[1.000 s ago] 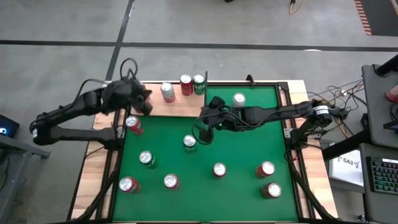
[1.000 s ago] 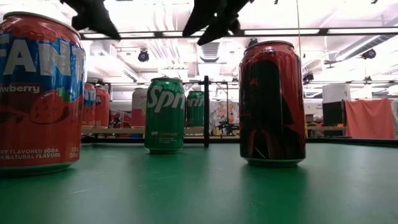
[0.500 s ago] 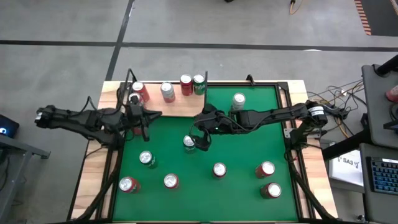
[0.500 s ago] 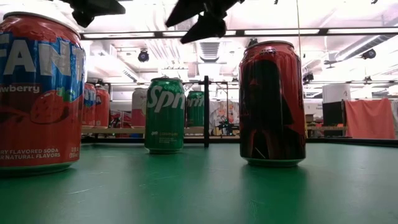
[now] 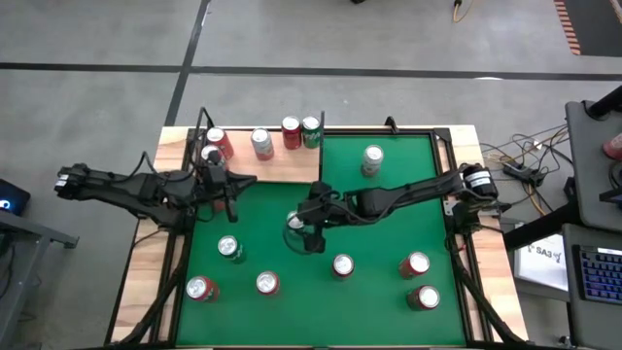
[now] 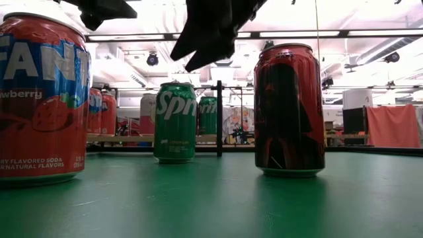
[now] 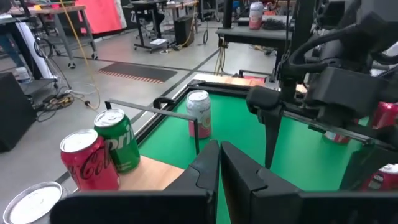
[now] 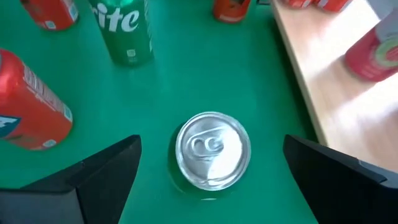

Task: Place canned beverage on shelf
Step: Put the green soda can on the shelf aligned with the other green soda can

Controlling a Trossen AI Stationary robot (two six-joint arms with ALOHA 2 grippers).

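Fingers of the right gripper (image 8: pixel 211 168) are standing wide apart, dark wedge-shaped blades flanking a green can (image 5: pixel 295 227) whose round silvery lid and pull tab are facing straight up at the wrist camera. Nothing is pinched; in the right wrist view each finger is showing clear green felt between itself and the can's rim. From above, the right gripper (image 5: pixel 311 231) is hanging over the middle of the green felt table (image 5: pixel 389 224), its slim black arm reaching in from the right edge.

The left gripper (image 5: pixel 225 190) is hovering at the felt's left border beside the shelf, its two angular black fingers (image 7: pixel 211 168) pressed together and holding nothing.

The shelf (image 5: pixel 277 165), a flat pale wood panel with thin black metal rods, is sitting along the table's far left side. Five smooth cylindrical cans are standing on it: two red cans (image 5: pixel 218 143), a silver-topped can (image 5: pixel 261 142), a third red can (image 5: pixel 291 131) and a green Sprite can (image 5: pixel 311 130).

Other cans are resting on the matte felt well apart: a pale can (image 5: pixel 372 158) near the far edge, a green one (image 5: pixel 229 249), and several red ones along the near side. At table height a glossy red Fanta can (image 6: pixel 41 99) is looming close to the lens.
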